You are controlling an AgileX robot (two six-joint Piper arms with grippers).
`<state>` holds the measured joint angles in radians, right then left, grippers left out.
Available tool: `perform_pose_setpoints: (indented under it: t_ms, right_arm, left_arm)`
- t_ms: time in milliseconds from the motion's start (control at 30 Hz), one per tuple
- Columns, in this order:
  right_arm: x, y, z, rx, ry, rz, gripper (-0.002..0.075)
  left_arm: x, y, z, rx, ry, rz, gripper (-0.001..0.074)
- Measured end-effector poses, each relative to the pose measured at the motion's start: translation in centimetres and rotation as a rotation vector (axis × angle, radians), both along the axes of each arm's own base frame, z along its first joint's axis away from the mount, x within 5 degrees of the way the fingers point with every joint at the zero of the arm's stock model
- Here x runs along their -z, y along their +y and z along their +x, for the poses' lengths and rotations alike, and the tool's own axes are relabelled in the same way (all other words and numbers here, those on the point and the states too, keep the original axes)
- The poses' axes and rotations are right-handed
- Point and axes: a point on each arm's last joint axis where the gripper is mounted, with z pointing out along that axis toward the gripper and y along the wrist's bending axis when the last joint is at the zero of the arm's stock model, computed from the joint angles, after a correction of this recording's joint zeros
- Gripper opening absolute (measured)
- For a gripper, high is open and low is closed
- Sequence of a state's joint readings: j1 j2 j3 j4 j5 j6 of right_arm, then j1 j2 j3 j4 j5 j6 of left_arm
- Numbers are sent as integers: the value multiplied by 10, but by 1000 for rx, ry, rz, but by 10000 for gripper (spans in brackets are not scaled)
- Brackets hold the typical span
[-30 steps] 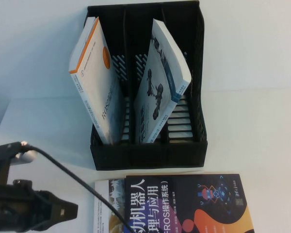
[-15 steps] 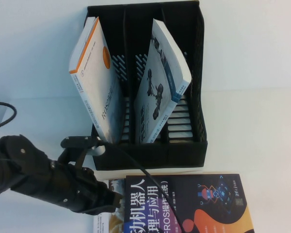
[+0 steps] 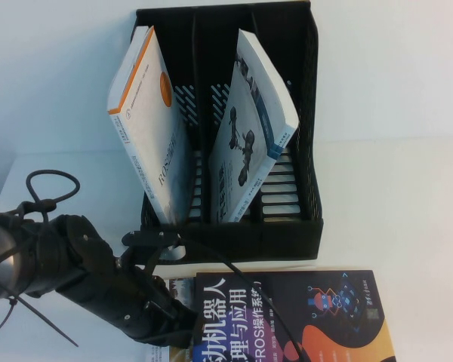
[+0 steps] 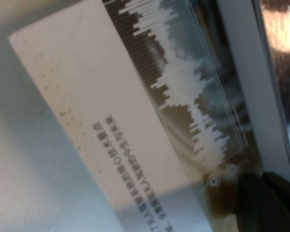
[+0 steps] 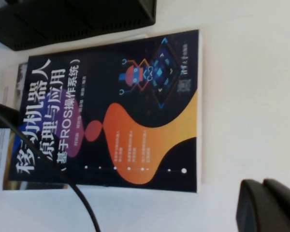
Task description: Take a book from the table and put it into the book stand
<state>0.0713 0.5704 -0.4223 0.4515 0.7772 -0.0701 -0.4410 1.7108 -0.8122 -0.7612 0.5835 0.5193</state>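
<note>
Left hand (image 3: 183, 320) sits low over the table (image 3: 392, 196), at the left edge of the book (image 3: 294, 317); its black arm reaches in from the robot's left with a cable looping over it. Whether its fingers are apart or closed cannot be told from either the high view or the left wrist view, and contact with the book is likewise unclear. The left wrist view shows, directly ahead of this hand, a second book under the first, white with a line of small print and a dark waveform graphic, lying flat on the table.

Right hand (image 5: 268, 205) appears only as a dark fingertip at the edge of the right wrist view, above bare table and just beside the book's outer edge; it is closed.

The top book lies flat, cover up, showing a large white Chinese title and orange and purple shapes. Just beyond it from the left hand stands the book stand (image 3: 234, 241), upright. A white book with an orange edge (image 3: 147, 121) leans in its left compartment, and a white book with grey figures (image 3: 249, 128) leans across the middle and right compartments.
</note>
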Motion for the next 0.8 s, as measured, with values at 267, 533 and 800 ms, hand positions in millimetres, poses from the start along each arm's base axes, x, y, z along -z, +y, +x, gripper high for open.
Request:
perform_pose_setpoints:
  t_ms: [267,533,800]
  right_arm:
    - [22,15,48,-71,121,112,6]
    - [51,27,85,-138,160,203,173]
    - [87,29,100,-178,283,183,369]
  left_arm:
    - [1,-1,1,-2,3,-3,-3]
    - [1,-1,0,2,11,-5,-3]
    - [0,-2,-1,16,23,-15,-3]
